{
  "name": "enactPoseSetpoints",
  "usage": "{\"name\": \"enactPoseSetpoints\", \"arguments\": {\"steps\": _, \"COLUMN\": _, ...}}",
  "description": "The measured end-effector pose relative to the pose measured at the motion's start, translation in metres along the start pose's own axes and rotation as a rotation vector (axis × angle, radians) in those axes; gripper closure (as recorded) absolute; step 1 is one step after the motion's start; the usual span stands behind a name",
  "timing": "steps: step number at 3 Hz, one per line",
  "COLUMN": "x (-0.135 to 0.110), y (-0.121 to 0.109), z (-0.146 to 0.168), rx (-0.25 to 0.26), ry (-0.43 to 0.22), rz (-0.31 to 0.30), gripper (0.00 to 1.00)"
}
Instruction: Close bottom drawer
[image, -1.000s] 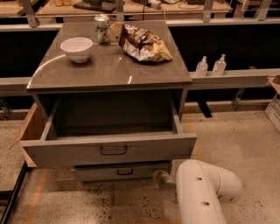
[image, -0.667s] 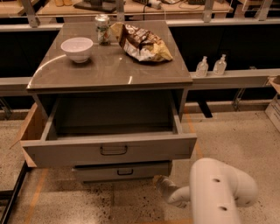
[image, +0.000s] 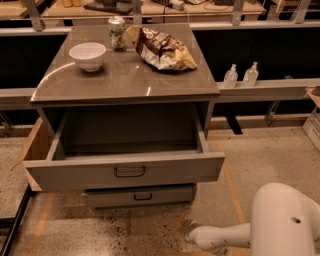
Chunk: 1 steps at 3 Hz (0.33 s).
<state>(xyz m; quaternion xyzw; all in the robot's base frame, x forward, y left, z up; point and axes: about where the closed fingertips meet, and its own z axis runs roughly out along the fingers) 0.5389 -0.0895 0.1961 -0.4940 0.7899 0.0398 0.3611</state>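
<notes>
Claw (image: 190, 231) blurred near lower edge; bottom drawer (image: 140, 196) interior hidden.

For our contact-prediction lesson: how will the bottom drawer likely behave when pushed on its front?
The bottom drawer looks like rigid metal, so it should slide in without flexing. Sticking out only slightly, it likely needs a short push. An off-centre push may skew it; the gripper sits low, in front of its right end.

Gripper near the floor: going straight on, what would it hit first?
Likely the bottom drawer; the gripper sits low to its right, pointing left toward it. Depth is unclear, so it might pass in front.
</notes>
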Motion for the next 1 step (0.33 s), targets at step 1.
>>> {"name": "enactPoseSetpoints", "arguments": {"steps": 1, "x": 0.0014, "y": 0.0122, "z": -0.0035, "rx": -0.021, "ry": 0.003, "rz": -0.001, "gripper": 0.82}}
